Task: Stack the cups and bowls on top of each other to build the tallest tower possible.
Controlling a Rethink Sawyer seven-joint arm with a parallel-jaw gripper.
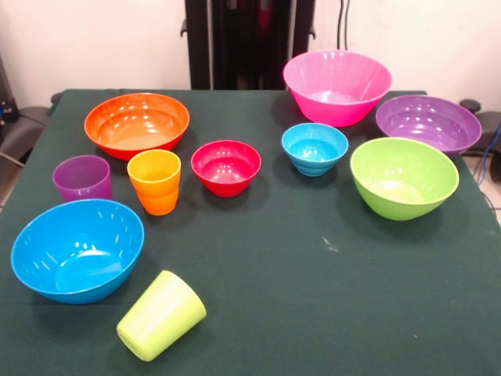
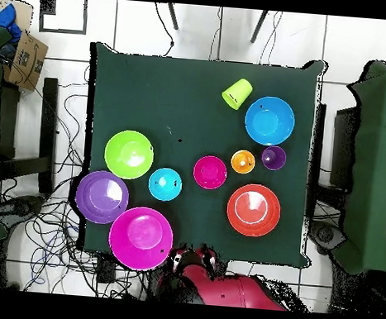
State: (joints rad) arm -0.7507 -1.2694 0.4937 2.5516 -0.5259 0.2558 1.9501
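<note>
Ten separate vessels, lime cup [image 1: 161, 315] toppled (near table [image 1: 329, 313] edge)

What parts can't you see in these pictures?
- Gripper: the front view shows only the black pedestal; overhead, the red arm is cut short at the table edge, so open or shut is unknown.
- Lime green cup: lying on its side, mouth turned away in front view.
- Purple cup: its base is behind the blue bowl.

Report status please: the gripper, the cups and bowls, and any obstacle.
Gripper open or shut unknown, arm drawn back at the table edge. No tower yet: bowls all separate, lime green cup on its side, orange cup and purple cup upright. Nothing in the way.
</note>
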